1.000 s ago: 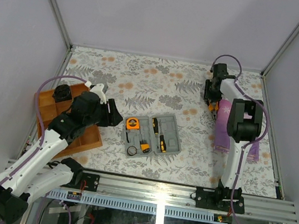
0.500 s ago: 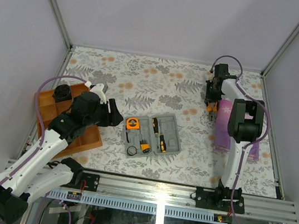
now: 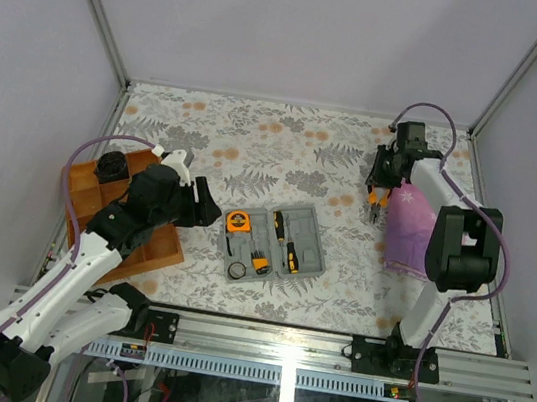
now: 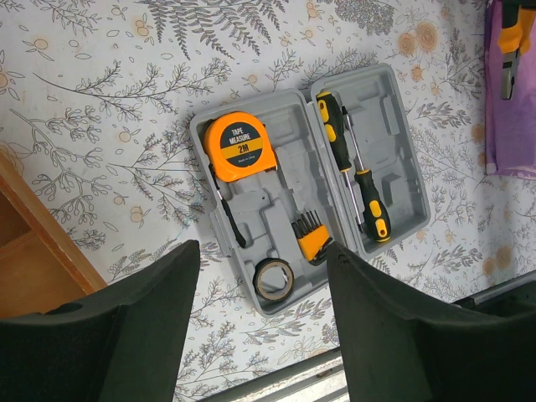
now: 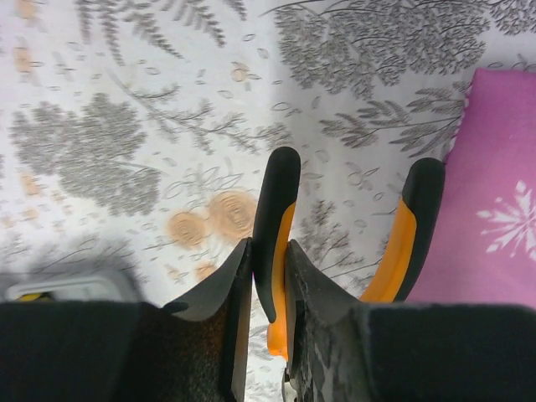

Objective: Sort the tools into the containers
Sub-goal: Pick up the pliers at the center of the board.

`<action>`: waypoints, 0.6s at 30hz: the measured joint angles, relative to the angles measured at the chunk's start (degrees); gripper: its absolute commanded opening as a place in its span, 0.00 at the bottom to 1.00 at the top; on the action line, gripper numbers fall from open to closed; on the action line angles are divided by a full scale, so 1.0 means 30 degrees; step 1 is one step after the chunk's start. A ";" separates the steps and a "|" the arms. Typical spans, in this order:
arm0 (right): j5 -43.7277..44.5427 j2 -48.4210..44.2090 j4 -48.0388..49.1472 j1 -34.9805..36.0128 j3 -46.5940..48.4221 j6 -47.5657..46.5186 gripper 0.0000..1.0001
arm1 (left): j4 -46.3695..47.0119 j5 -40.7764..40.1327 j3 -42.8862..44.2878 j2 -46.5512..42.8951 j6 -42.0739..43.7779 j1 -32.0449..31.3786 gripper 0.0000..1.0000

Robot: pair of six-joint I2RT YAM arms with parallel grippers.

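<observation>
where the right end effector (image 5: pixel 268 261) pinches, one pliers (image 5: pixel 279 197) handle is hidden.

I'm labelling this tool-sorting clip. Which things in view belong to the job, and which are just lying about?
Job: flat grey hinged plastic tool case; round orange tape measure; black-and-yellow-handled screwdrivers; black-and-orange bit set; small black tape ring; orange-and-black-handled pliers.
Lying about: purple star-patterned cloth; brown wooden tray.

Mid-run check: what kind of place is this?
Probably a lab test cell: blank white walls with metal corner posts box in a floral tablecloth, and a metal rail runs along its near edge.
</observation>
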 measured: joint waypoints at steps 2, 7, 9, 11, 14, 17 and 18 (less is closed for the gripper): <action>-0.0495 -0.1129 0.0882 0.0066 -0.0954 0.0707 0.00 | 0.0000 0.0000 0.0000 0.0000 0.0000 0.0000 0.61; -0.1413 -0.4058 0.3701 0.0590 -0.4568 0.2710 0.00 | 0.0007 0.0000 0.0000 -0.0015 -0.0007 0.0000 0.62; -0.1392 -0.5246 0.4532 0.1173 -0.6003 0.3351 0.00 | 0.0000 0.0007 -0.0007 -0.0044 -0.0007 0.0000 0.61; -0.1384 -0.6237 0.5187 0.1982 -0.7023 0.3650 0.00 | 0.0007 0.0022 -0.0007 -0.0087 -0.0007 0.0000 0.61; -0.1435 -0.7446 0.6448 0.3555 -0.8123 0.3585 0.00 | 0.0015 0.0175 -0.0007 -0.0124 -0.0015 0.0000 0.61; -0.1712 -0.8400 0.7788 0.4962 -0.9005 0.2907 0.00 | 0.0015 0.0277 -0.0007 -0.0146 -0.0015 0.0000 0.61; -0.1909 -0.8626 0.8080 0.5260 -0.9231 0.2601 0.00 | 0.0015 0.0299 -0.0007 -0.0175 -0.0015 0.0000 0.61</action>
